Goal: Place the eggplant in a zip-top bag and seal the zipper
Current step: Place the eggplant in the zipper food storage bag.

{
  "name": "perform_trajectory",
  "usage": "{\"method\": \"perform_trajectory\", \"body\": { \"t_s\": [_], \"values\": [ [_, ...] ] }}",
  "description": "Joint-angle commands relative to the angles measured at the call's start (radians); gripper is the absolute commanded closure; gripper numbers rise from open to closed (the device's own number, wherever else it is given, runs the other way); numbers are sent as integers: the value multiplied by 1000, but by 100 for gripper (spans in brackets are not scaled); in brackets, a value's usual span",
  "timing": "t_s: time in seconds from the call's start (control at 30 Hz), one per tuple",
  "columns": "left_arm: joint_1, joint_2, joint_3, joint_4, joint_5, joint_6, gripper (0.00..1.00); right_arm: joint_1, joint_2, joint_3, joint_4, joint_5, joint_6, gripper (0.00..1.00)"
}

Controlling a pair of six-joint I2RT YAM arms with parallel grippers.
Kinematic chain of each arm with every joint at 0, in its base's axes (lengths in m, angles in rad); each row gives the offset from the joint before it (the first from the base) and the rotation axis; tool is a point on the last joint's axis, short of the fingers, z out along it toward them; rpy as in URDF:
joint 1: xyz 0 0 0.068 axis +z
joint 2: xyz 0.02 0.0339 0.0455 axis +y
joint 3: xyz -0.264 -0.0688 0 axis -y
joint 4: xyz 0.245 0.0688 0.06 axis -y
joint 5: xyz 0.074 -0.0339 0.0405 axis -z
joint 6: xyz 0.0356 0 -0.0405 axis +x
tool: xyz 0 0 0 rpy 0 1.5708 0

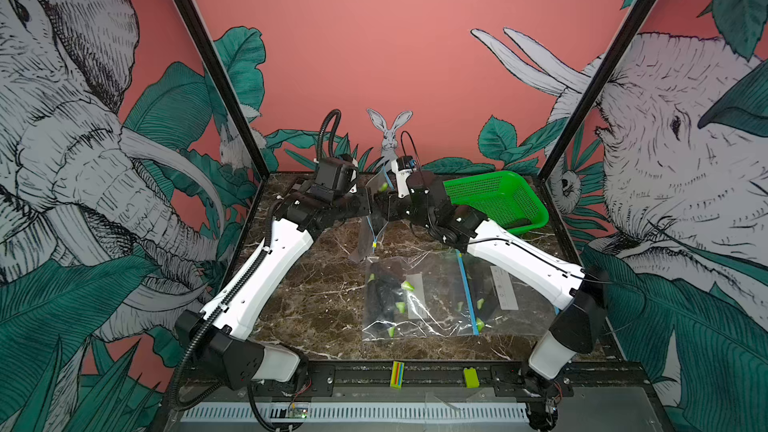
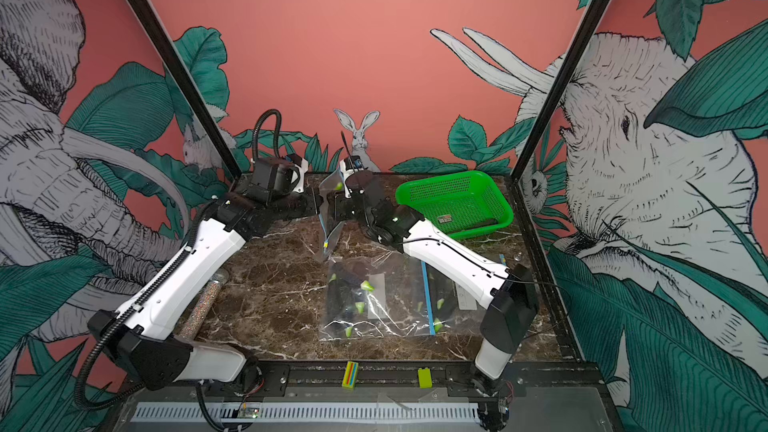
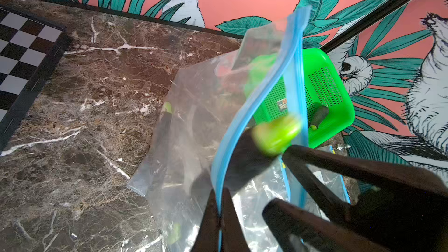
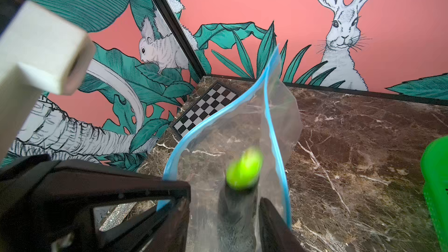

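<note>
Top views look down from front; close, blurry wrist views apparently share one bag [image 3: 194,122] [image 4: 281,117]

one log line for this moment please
step: insert eggplant | left gripper: shut on bag at zipper | right gripper: open, eggplant between jaws in bag mouth | seal: not done

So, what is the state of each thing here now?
held bag: lifted, mouth open.
eggplant: partly inside that mouth, blurred.
left gripper: jaws shut on held bag's zipper edge.
right gripper: jaws open around eggplant.
flat bags: lying on table, filled.
green basket: holds one spare eggplant.
</note>
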Motion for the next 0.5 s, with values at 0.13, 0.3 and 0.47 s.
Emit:
{"method": "perform_trajectory", "body": {
  "t_s": [0.13, 0.3, 0.47],
  "values": [
    [-1, -16, 15, 10, -1, -1, 100, 7, -34, 21, -17, -1, 3, 53],
    [1, -23, 12, 2, -10, 3, 100, 3, -54, 17, -27, 8, -9, 50],
    [0, -25, 14, -2, -12, 9, 100, -18, -82, -3, -40, -2, -7, 46]
  ]
}}
